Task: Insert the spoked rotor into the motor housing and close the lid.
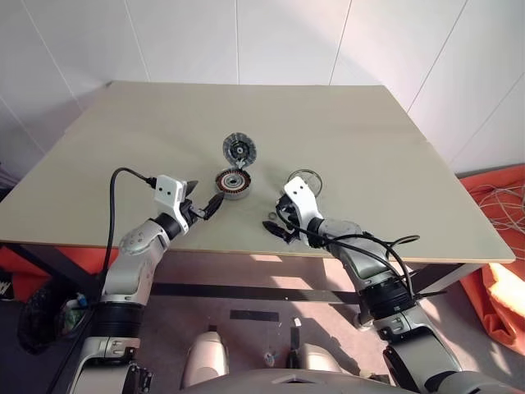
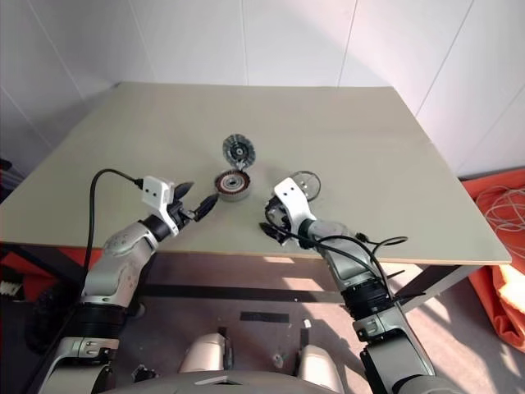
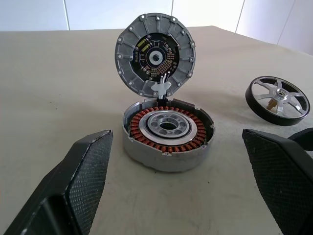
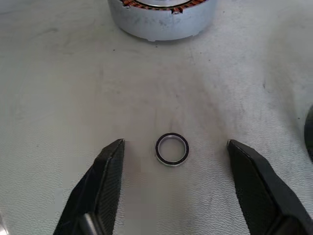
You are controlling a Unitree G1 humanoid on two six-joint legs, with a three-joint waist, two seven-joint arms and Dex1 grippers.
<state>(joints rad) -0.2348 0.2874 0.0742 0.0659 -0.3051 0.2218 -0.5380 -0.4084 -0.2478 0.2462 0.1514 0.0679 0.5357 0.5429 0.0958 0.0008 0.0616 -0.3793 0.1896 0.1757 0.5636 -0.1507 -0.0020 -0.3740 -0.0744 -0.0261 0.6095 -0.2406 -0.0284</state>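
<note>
Right hand point(image 4: 173, 183) wide, straddling small ring point(image 4: 172, 149) on bench point(image 1: 369, 148); left hand point(image 1: 207, 205) wide; motor housing point(image 1: 233, 183) at ring's 11 o'clock.

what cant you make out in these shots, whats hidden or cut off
- Motor housing, right wrist view: its upper part runs past the picture's edge, so its middle is out of sight.
- Spoked rotor, left eye view: the right gripper and its white wrist cover its near side.
- Small metal ring: in the eye views, too small to make out.
- Lid, left wrist view: its back face is turned away.
</note>
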